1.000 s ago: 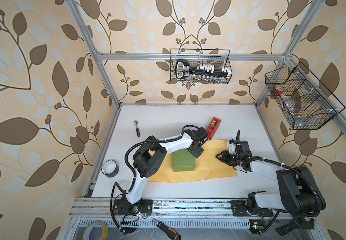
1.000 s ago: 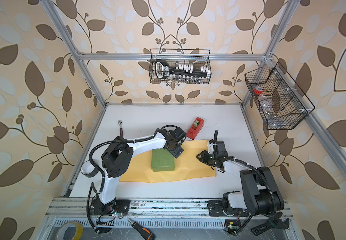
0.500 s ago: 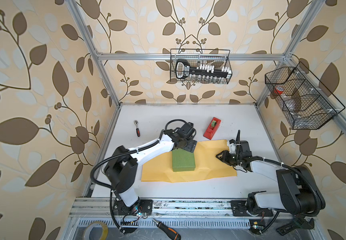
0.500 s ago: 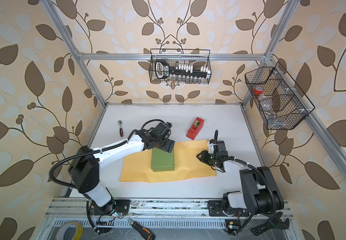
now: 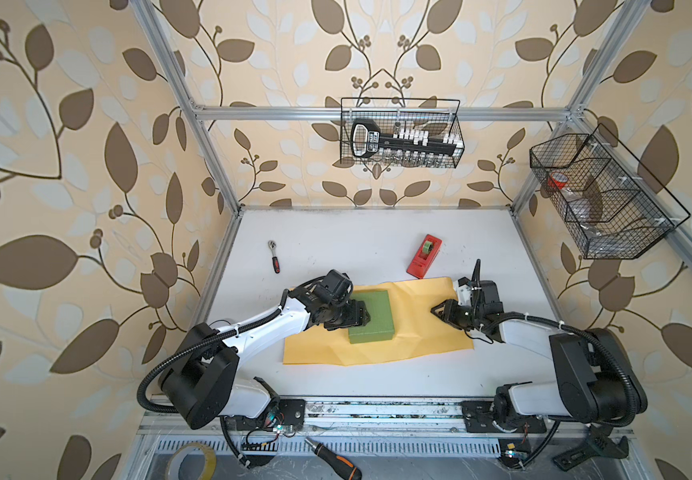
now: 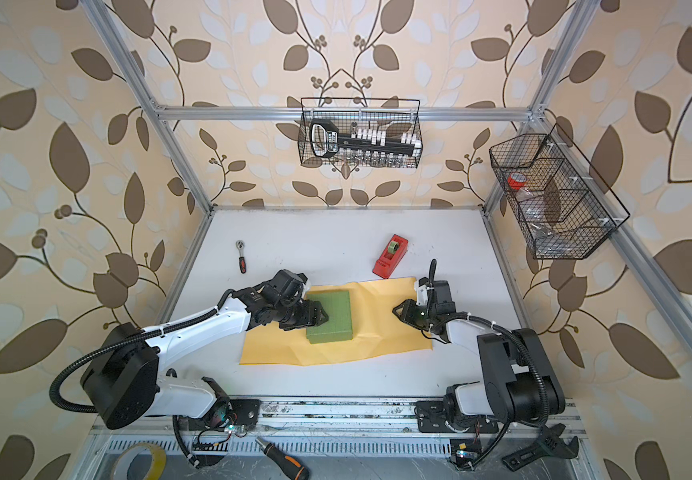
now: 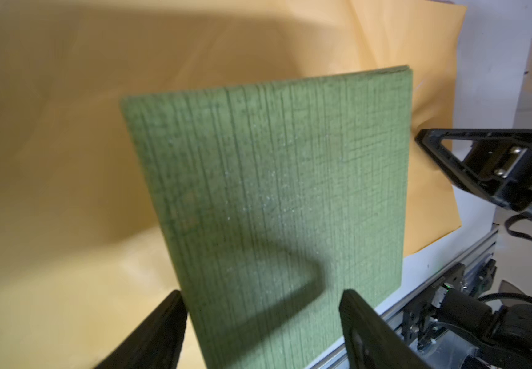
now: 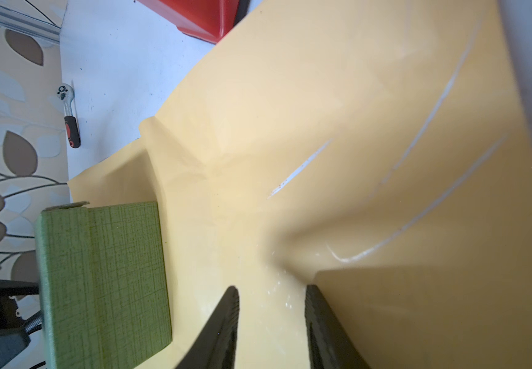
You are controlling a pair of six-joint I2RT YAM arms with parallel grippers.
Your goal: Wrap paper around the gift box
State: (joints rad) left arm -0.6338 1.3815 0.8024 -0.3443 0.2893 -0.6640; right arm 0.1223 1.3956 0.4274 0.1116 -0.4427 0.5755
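The olive-green gift box lies flat on the pale yellow-orange paper, left of the sheet's middle. My left gripper hovers low over the box's left edge, pointing right. In the left wrist view the left gripper is open, one finger beside the gift box and one above it. My right gripper rests low on the paper's right part, pointing at the box. In the right wrist view the right gripper is open over the creased paper, the gift box off to the left.
A red tape dispenser touches the paper's far edge. A ratchet wrench lies at the back left. Wire baskets hang on the back wall and the right wall. A screwdriver and a tape roll lie below the front rail.
My left arm has swung from the box's far right corner round to its left edge, and its jaws have narrowed somewhat. The right arm has not moved.
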